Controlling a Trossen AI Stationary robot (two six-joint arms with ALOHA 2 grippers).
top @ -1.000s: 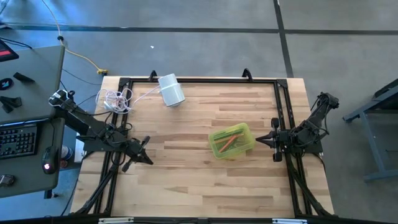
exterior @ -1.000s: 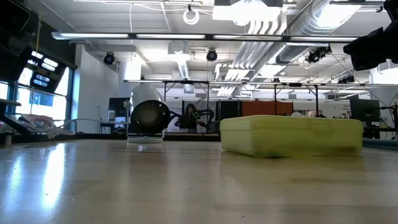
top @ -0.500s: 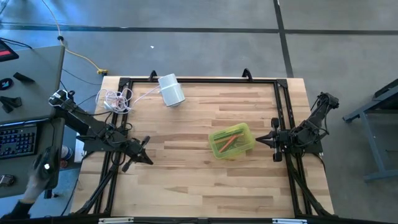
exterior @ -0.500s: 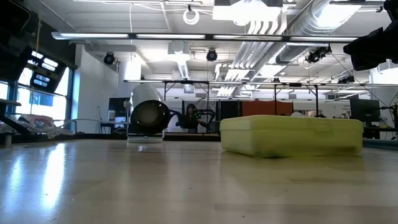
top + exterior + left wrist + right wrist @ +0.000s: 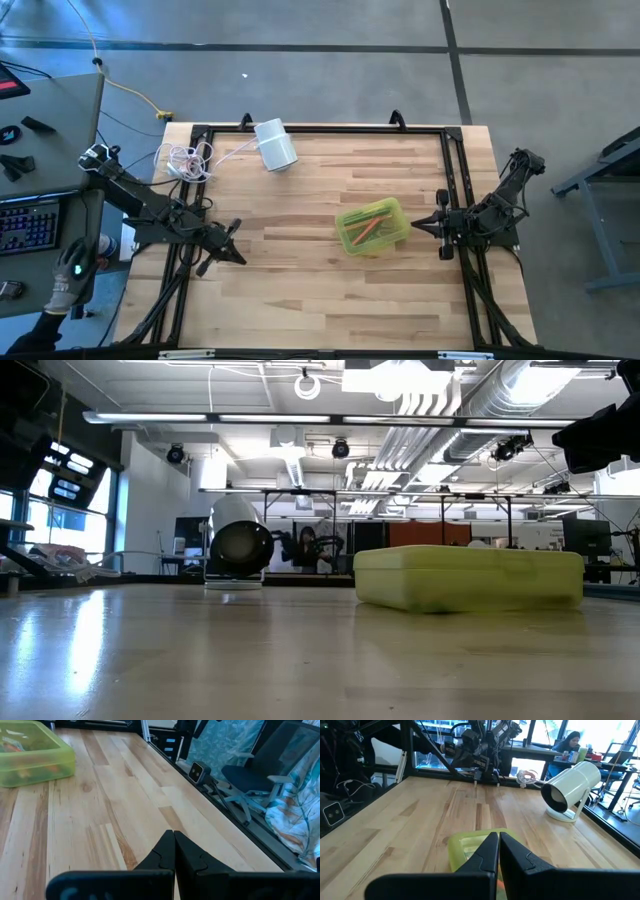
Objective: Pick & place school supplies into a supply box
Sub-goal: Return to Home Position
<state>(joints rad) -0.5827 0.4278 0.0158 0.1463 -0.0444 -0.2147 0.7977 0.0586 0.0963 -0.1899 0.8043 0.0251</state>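
Observation:
The supply box point(image 5: 371, 227) is a translucent yellow-green case lying flat on the wood right of the table's middle. Orange and green pens point(image 5: 368, 224) show inside it. The box also appears in the low view point(image 5: 468, 577), the left wrist view point(image 5: 30, 752) and the right wrist view point(image 5: 470, 845). My right gripper point(image 5: 415, 226) point(image 5: 499, 840) is shut and sits just beyond the box's right end, apart from it. My left gripper point(image 5: 238, 256) point(image 5: 174, 840) is shut and low over bare wood near the table's left side, far from the box. No scissors show.
A white cylinder point(image 5: 275, 145) point(image 5: 570, 782) lies on its stand near the far edge. A coiled white cord point(image 5: 188, 160) lies at the far left corner. A black frame rail point(image 5: 320, 128) borders the table. A person's gloved hand point(image 5: 70, 275) is at the desk beyond the left edge.
Both arms and the box have kept still. A person's gloved hand has come into the high view at the desk beyond the table's left edge and moved a little toward the far side.

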